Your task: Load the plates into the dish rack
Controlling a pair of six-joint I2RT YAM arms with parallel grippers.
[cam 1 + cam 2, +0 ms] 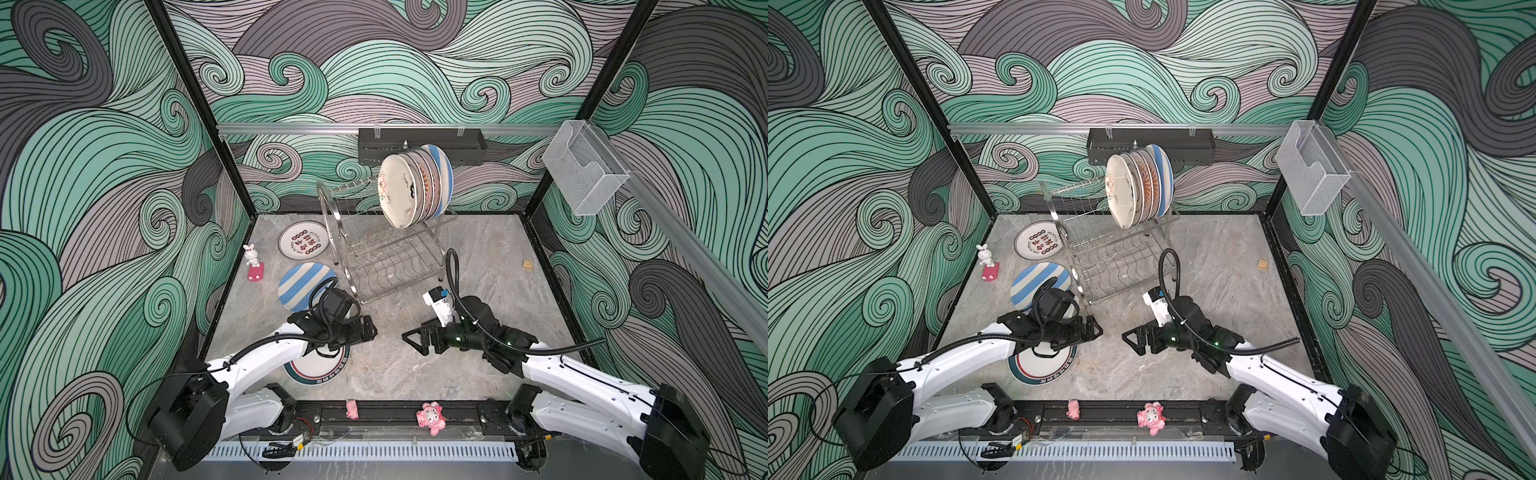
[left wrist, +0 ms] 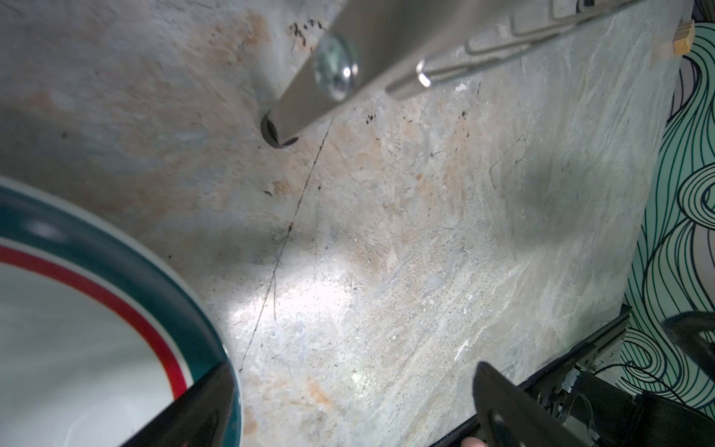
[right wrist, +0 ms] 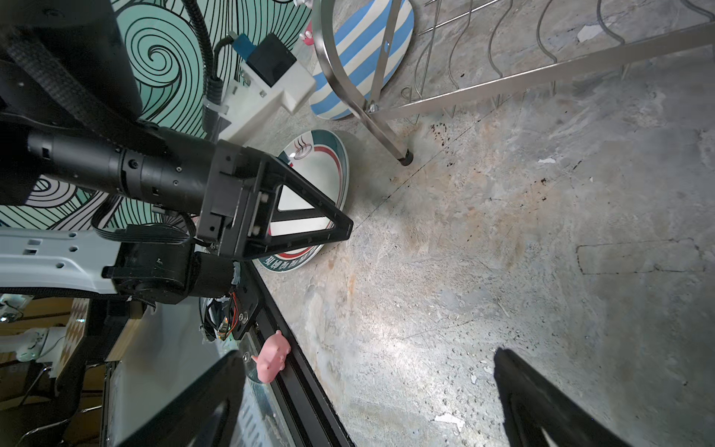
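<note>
The steel dish rack (image 1: 386, 262) (image 1: 1100, 257) stands mid-table, with several plates (image 1: 415, 187) (image 1: 1140, 187) upright at the right end of its upper tier. Three plates lie flat to its left: one white with red-black characters (image 1: 303, 240), one blue-white striped (image 1: 301, 284) (image 3: 348, 50), and one teal-rimmed (image 1: 320, 368) (image 2: 96, 309) (image 3: 321, 162) partly under my left arm. My left gripper (image 1: 370, 328) (image 2: 352, 406) hovers open past that plate's edge, holding nothing. My right gripper (image 1: 411, 338) (image 3: 367, 402) faces it, open and empty, over bare table.
A rack leg (image 2: 309, 96) (image 3: 402, 154) stands close to both grippers. A bunny figure (image 1: 252, 255) sits at far left and a wooden block (image 1: 528, 264) at right. Two pink toys (image 1: 352, 409) (image 1: 432, 417) rest on the front rail. A black shelf (image 1: 419, 143) and a clear box (image 1: 586, 170) hang on the walls.
</note>
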